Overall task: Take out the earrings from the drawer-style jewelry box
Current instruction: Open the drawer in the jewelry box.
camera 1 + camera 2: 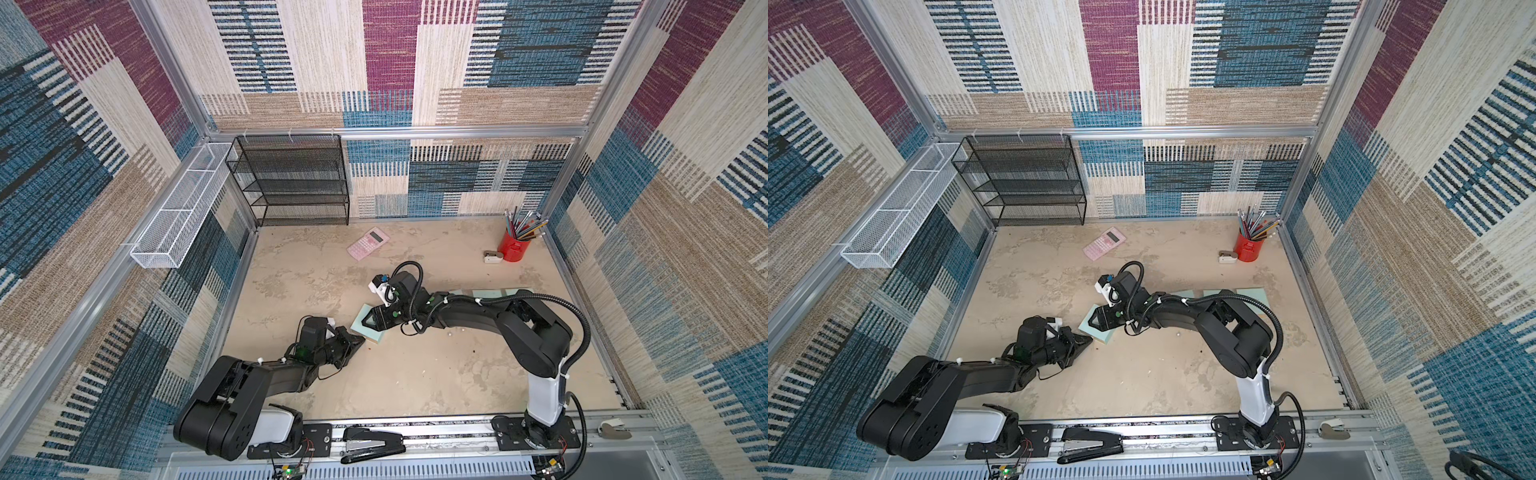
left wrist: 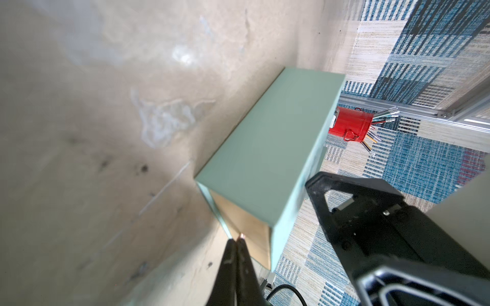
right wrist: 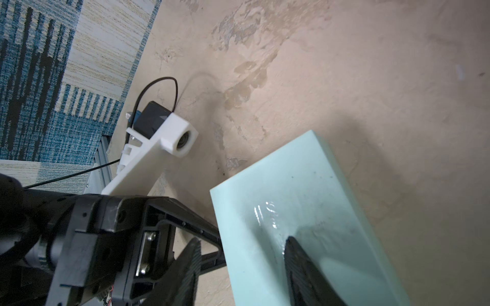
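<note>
**Pull the drawer out slow and straight**

Nearest, a black stapler [image 1: 372, 446] lies on the metal rail by the arm bases.

A bit farther in, near the middle of the floor [image 1: 415, 374], the left pincer [image 2: 236, 239] is pressed together at the open end of the green box [image 2: 265, 148]. A tiny pinkish, shiny bit sits right between its tips. I think that is the drawer's knob, pinched at the mouth of the box, though it is very small.

Just beyond, the right pincer [image 3: 242, 239] is spread. One finger [image 3: 305, 265] lies on top of the box. The other is just beside the box's side, with a gap showing. It looks set to steady the box.

The job now, I think, is to bring the drawer out. The left pincer should squeeze tight and back away straight and low, so the drawer does not jam in the box. The right pincer should hold the box steady so it does not slide along. A knob this small can slip free, so go slow.

Far off, well apart, are a pink calculator [image 1: 368, 243], a red cup [image 1: 514, 245] of pencils and a black wire shelf [image 1: 291, 183] by the far wall.
</note>
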`<state>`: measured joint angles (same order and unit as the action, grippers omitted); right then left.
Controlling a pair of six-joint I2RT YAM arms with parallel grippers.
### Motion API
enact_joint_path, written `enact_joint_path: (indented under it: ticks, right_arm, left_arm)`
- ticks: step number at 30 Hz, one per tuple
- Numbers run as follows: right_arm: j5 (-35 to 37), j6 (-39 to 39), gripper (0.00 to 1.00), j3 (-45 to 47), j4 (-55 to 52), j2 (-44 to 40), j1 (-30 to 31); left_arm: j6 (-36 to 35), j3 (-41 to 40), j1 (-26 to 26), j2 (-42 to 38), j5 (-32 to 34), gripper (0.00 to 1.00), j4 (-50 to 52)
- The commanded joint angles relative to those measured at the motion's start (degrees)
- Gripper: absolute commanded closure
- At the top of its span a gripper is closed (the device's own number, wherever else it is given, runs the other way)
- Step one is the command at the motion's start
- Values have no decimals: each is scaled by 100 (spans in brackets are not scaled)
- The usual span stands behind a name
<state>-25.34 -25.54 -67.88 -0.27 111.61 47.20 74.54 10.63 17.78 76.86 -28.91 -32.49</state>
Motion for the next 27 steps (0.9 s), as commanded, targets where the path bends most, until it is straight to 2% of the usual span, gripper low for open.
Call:
enact_joint_path:
  ticks: [1,4,17,23,27]
  right_arm:
    - [132,-82,46,-41,-130,55,9]
    - [178,-121,46,-55,-146,92,8]
    - [281,-215,47,-173,-236,232,2]
    - [273,-223,47,-186,-223,240,-1]
    - [238,-219,47,-214,-201,273,0]
  left_arm:
    - [-222,50,6,-215,134,100,848]
    - [-413,208,0,-447,203,100,1604]
    - [-756,236,-3,-1118,353,100,3143]
    - [-1062,386,-3,-1690,672,100,4283]
    - [-1087,396,-7,-1990,796,100,4623]
